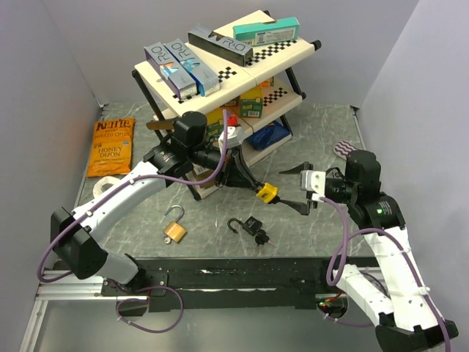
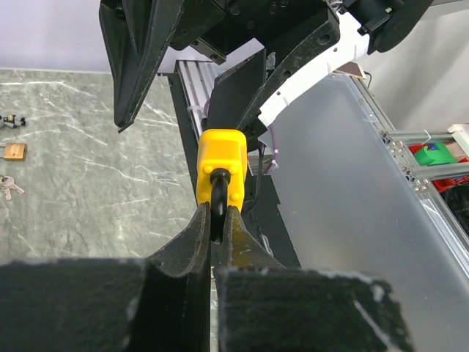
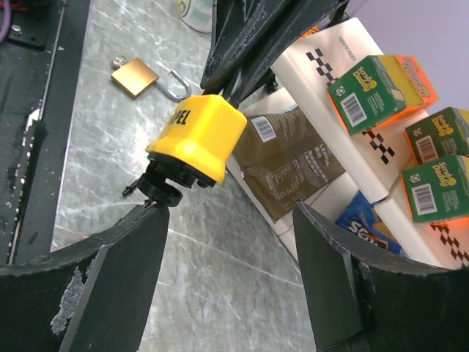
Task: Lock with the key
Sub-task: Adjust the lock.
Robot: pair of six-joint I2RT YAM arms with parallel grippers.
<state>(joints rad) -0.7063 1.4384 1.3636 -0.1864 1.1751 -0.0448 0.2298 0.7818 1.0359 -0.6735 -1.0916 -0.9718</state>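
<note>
Left wrist view: my left gripper (image 2: 218, 224) was pinched tight on the black shackle (image 2: 218, 192) of the yellow padlock (image 2: 221, 165), with most of that loop buried between my black fingers (image 2: 185, 248). The lock hung in the air over the marbled grey table (image 2: 88, 161), between my two grippers. Right wrist view: my right gripper (image 3: 229, 213) stood spread, jaws flanking the space just under the lock, their scuffed bases cut off by the frame. The key (image 3: 163, 189) showed only its round black head under the glossy, round-cornered body, blade hidden inside. A brass padlock (image 3: 135, 75) lay flat beyond.
</note>
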